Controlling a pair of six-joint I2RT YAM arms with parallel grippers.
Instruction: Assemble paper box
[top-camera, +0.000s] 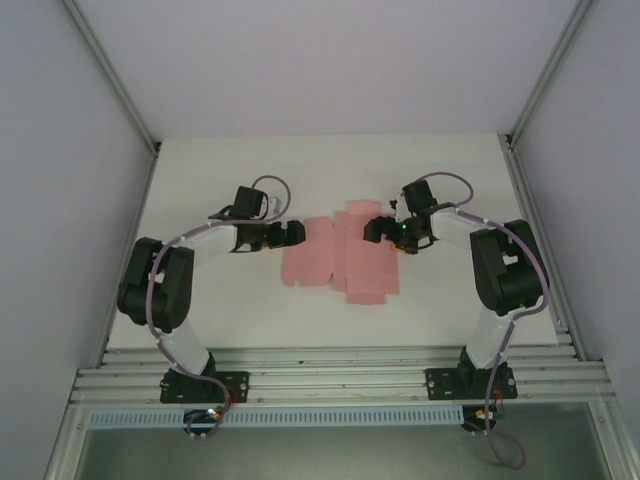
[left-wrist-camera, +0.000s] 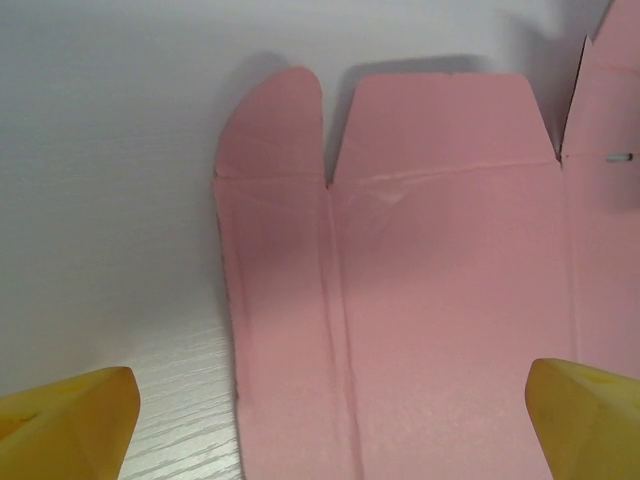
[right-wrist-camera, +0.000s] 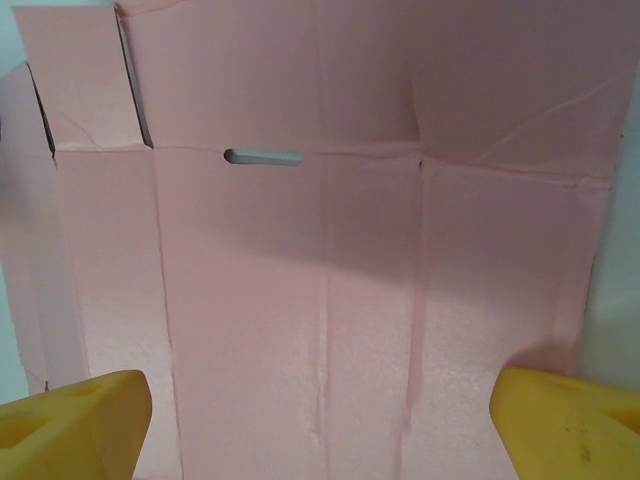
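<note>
Flatly on the white wood-grain table (top-camera: 230, 300) lies the paper box (top-camera: 345, 262), a pink die-cut sheet of thin card, unfolded, with its panels and flaps level with the surface. From above, the left gripper (top-camera: 293, 233) sits at the sheet's left edge, toward its far corner. The right gripper (top-camera: 374, 228) sits over the sheet's far right part. Both point inward across the card.

From the left wrist, the paper box (left-wrist-camera: 440, 300) shows long creases. A rounded flap (left-wrist-camera: 275, 120) stands at its outer far corner, beside a broader straight-cut flap (left-wrist-camera: 440, 120), with a narrow cut between them. The left gripper (left-wrist-camera: 328, 418) is spread wide. One yellow finger (left-wrist-camera: 70, 420) is over bare table just off the sheet's edge, and the other is over the card.

From the right wrist, the paper box (right-wrist-camera: 330, 280) has a narrow slot (right-wrist-camera: 263, 156) cut along a cross crease. The right gripper (right-wrist-camera: 322, 422) is also spread wide, with one of its yellow fingers (right-wrist-camera: 75, 425) toward each side of the sheet. Neither claw pinches anything. Whether the fingertips touch the card cannot be told.
</note>
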